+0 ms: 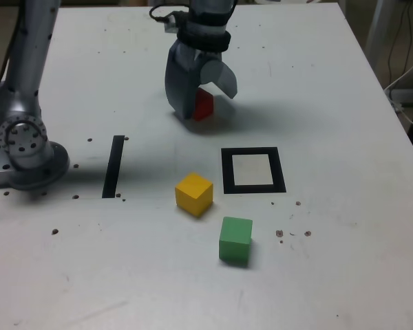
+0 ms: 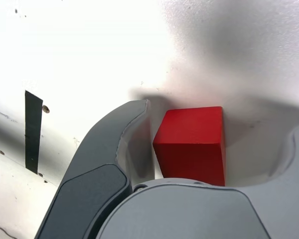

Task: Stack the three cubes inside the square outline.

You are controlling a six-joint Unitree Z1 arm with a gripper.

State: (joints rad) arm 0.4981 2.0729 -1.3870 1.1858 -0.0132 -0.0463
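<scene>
- Red cube (image 2: 193, 144) lies flat on the white table (image 1: 344, 240), between the spread jaws of the gripper (image 1: 208, 106); the wrist view shows a gap toward one jaw, which the exterior view also shows.
- Only the exterior view shows the yellow cube (image 1: 194, 194), corner-on, green cube (image 1: 235, 239) and black square outline (image 1: 281, 170).
- No cube has a long axis.
- Gripper reaches downward.
</scene>
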